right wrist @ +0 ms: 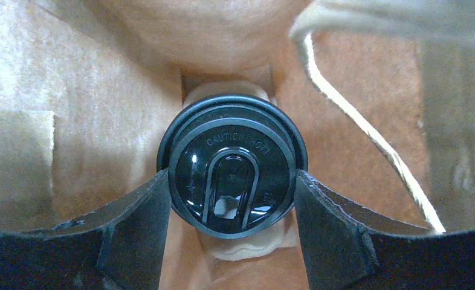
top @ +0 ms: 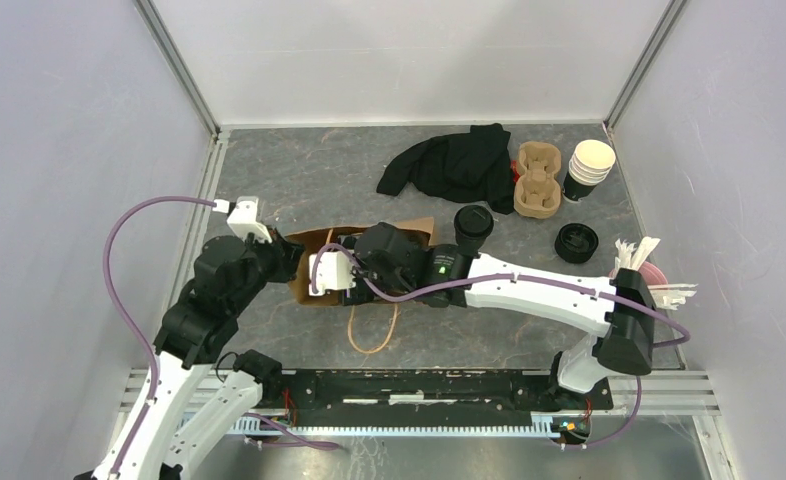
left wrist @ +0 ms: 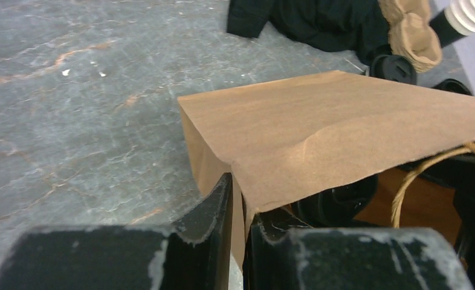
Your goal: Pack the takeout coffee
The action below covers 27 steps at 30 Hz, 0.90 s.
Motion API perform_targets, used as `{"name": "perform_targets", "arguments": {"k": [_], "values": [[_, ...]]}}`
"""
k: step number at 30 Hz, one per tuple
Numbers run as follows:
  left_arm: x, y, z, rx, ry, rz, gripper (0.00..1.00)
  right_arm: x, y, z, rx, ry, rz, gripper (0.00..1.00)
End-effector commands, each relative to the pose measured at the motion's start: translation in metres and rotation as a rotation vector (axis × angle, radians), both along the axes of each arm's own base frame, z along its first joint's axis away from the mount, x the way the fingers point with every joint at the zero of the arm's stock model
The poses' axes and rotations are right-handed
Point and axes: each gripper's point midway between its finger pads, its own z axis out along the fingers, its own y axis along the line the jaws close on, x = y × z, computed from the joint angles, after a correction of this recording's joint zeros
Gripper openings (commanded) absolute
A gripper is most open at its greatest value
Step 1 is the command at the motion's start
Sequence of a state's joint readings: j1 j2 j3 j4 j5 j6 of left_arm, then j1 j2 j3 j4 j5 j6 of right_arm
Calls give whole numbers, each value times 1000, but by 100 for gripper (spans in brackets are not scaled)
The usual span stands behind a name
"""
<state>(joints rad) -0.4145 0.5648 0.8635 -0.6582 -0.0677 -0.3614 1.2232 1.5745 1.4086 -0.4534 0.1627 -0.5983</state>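
My left gripper (left wrist: 238,226) was pinched nearly closed on the open edge of the paper bag (left wrist: 344,133). The bag lay on its side mid-worktop, toward the near edge. My right gripper (right wrist: 230,199) reached inside the bag, fingers (right wrist: 135,223) pressed against both sides of 1 lidded cup (right wrist: 232,163). The 2nd lidded cup (top: 473,222) stood upright just right of the bag, ungripped.

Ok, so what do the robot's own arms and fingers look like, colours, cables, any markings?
Both arms, left arm and right arm, have white links with bulky black joints. A thin purple cable loops along each. A small green light glows near the right wrist. The fingers are black, wedge-shaped, with whitish scuffed edges.
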Motion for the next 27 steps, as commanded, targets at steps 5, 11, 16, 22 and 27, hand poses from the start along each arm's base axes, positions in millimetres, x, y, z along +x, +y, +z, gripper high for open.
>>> {"name": "perform_targets", "arguments": {"k": [5,11,16,22,27], "values": [[-9,10,4,-22,125,94,29,-2,11,21,66,-19,-51,0],[-10,1,1,-38,170,58,20,-13,4,22,27,-8,-65,0],[-5,4,-11,-11,167,70,9,-20,1,28,46,31,-175,0],[-3,0,-10,-45,113,57,7,-33,-8,9,-24,21,-221,0],[-11,-3,-17,-85,131,44,7,-22,-27,19,-39,-81,-205,0]]}}
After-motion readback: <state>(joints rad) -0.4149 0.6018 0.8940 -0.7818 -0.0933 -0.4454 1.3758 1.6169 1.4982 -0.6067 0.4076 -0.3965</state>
